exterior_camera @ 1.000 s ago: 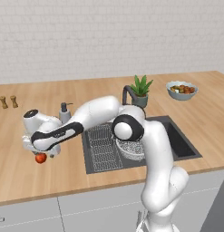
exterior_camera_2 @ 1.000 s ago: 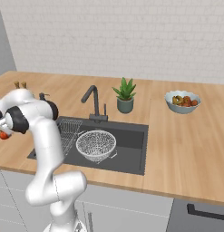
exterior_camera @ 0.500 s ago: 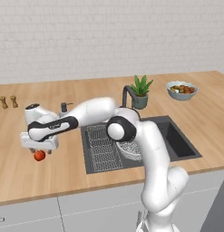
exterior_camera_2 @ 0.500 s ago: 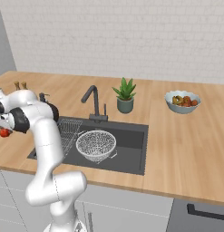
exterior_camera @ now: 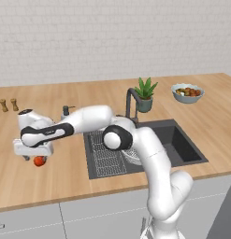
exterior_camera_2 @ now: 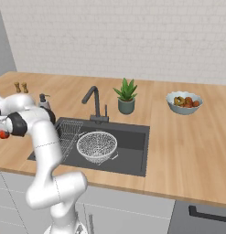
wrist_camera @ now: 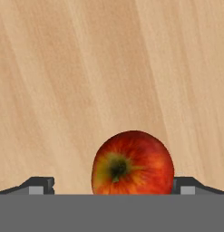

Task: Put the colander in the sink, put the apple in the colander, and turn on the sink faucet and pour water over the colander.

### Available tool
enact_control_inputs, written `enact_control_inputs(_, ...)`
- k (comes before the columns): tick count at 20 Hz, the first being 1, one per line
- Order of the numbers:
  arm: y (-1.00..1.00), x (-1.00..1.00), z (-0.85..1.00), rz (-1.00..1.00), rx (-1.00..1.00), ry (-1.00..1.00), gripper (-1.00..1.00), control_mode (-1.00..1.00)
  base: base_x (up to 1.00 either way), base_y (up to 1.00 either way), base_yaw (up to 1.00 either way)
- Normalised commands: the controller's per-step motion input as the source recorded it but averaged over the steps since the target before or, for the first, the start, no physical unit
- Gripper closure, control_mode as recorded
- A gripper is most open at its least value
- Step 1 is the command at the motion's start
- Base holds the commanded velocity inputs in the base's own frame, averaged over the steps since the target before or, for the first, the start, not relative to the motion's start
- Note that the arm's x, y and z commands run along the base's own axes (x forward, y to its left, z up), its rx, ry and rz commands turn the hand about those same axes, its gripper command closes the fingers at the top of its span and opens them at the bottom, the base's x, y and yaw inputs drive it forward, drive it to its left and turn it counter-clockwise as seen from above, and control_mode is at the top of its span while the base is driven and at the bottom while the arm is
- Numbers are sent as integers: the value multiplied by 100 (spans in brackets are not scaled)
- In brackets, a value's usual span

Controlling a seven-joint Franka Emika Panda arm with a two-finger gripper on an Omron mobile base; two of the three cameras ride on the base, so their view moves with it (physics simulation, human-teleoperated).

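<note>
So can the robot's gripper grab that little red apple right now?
Probably yes. The gripper hangs open right over the apple, one fingertip on each side of it, and only bare wooden counter lies around it. It has not closed yet.

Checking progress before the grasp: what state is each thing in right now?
gripper: open, jaws either side of the apple
apple: on the counter, not gripped
colander: upright in the sink, empty
sink: dry, no water visible
sink faucet: no water running
fruit bowl: upright on the counter, full
</note>
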Motion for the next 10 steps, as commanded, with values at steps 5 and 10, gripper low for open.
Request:
enact_control_inputs(5,-8,-7,-30,4,-5,0,-100,-100,0,0,0)
enact_control_inputs(10,-10,-12,-31,7,-9,0,-100,-100,0,0,0)
